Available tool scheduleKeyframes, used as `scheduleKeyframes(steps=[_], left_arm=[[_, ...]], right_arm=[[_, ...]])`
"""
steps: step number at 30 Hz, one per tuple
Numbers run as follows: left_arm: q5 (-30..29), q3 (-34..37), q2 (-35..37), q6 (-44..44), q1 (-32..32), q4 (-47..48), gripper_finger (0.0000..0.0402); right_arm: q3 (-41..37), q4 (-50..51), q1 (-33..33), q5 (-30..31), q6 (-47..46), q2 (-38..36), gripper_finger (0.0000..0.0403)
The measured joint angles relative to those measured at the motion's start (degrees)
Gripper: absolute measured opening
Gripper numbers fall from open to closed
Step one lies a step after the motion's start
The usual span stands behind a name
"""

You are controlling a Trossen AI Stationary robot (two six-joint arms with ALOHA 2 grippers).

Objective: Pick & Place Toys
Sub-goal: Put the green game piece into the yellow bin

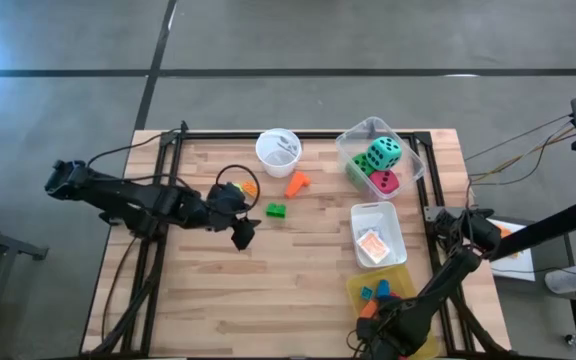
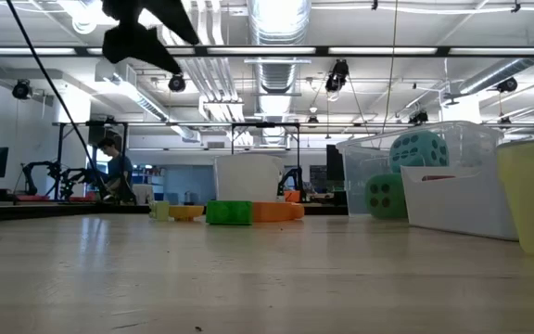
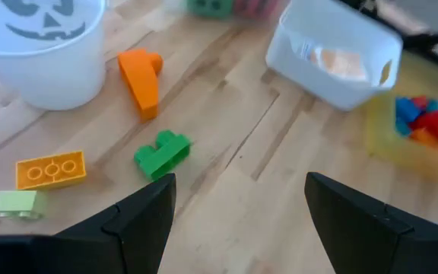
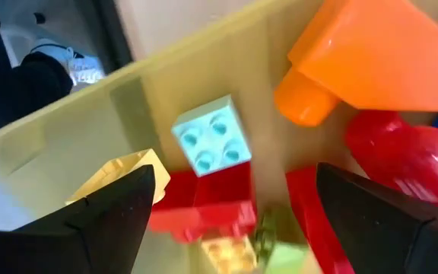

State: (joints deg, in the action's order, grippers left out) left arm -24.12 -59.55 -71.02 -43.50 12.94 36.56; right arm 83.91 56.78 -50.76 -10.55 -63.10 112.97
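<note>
Wooden table [image 1: 218,290]: dice [image 1: 384,154] + some blocks already in bins; orange block [image 1: 296,183], green block [image 1: 275,210] left at centre. Left gripper [image 1: 244,232] jaws wide, empty; right gripper [image 1: 393,330] jaws apart, nothing held.

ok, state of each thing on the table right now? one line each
left gripper: open, empty, raised above the table
right gripper: open, empty, over the yellow bin
green block: loose on the table
orange block: loose on the table
white cup: upright
clear bin: holds teal, green and pink dice
white bin: holds a small card pack
yellow bin: holds several blocks
</note>
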Motion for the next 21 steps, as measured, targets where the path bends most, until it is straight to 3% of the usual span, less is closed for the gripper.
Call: scheduleKeyframes(steps=[10,14,21], left_arm=[[6.7,-1.3,-9.3,16.9,-7.7,-1.6,0.0293],[8.6,-1.2,-14.3,22.3,-11.5,-1.6,0.0293],[10.1,-1.2,-19.4,22.5,-14.5,-2.6,0.0293]], right_arm=[[10.9,7.4,-0.7,0.8,3.8,-0.1,0.0357],[12.4,7.8,-1.3,7.0,4.9,-0.1,0.0357],[8.1,13.6,-1.4,14.1,6.1,-0.1,0.0357]])
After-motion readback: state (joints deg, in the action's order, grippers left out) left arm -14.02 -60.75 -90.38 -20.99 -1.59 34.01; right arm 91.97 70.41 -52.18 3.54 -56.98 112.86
